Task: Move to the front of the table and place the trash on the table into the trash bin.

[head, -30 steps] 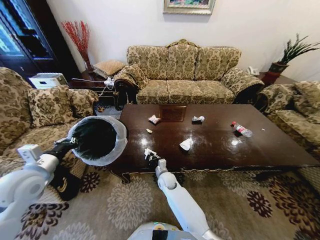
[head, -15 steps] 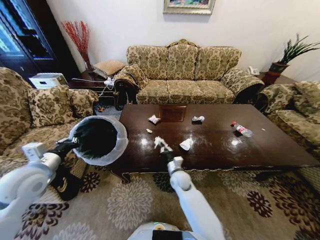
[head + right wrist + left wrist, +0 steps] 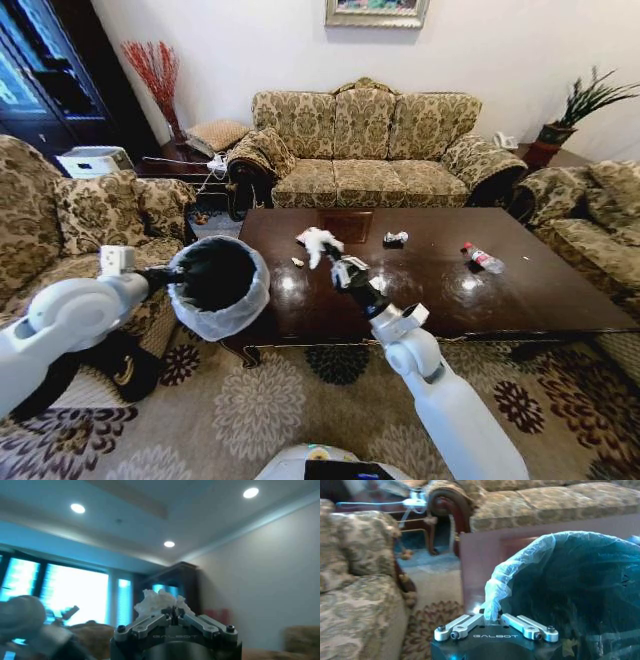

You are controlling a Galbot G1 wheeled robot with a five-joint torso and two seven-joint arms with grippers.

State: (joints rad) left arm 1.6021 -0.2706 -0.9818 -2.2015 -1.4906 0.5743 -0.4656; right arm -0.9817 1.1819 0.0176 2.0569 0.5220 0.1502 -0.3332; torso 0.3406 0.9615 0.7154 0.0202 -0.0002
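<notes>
So you're partway through, by my read: one crumpled white tissue (image 3: 318,241) is up off the glossy dark brown wooden tabletop (image 3: 520,290) and in the air, but it isn't in the round black trash bin with the white bag liner (image 3: 218,285) yet.

Left on the tabletop as far as I can make out: a clear plastic bottle with a red cap (image 3: 483,259) far right, a small crinkled wrapper (image 3: 396,238) near the far edge, and a tiny scrap (image 3: 297,262) just left of the raised arm. Could be more hidden behind the arm, can't tell.

Your right gripper (image 3: 173,617) has its fingers pinched together on the tissue, which sticks out past the tips, held above the left-middle of the tabletop. Your left gripper (image 3: 492,619) is closed on the liner at the bin's rim, holding the bin up just off the tabletop's left end, mouth tilted toward the tissue.
</notes>
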